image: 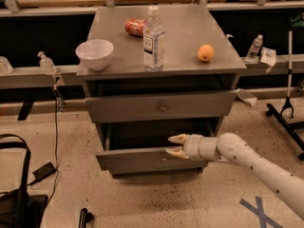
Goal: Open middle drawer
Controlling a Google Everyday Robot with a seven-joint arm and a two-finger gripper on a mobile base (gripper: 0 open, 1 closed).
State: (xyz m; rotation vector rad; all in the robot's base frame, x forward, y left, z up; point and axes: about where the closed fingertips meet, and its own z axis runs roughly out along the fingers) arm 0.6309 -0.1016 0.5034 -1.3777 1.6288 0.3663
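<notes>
The middle drawer [137,159] is the grey drawer under the top one, and it stands pulled out from the cabinet with a dark gap above its front. My gripper [174,145] reaches in from the right on a white arm and sits at the top edge of this drawer's front, near its centre. The two pale fingers are apart, the upper finger [178,138] over the drawer's opening and the lower one in front of the panel. They hold nothing. The drawer's knob is visible. The lowest drawer is out of view.
The top drawer [163,108] with its round knob is shut. On the cabinet top stand a white bowl [95,53], a water bottle [154,39], a red can [135,26] and an orange [205,53]. A black bag [19,198] and cables lie on the floor at left.
</notes>
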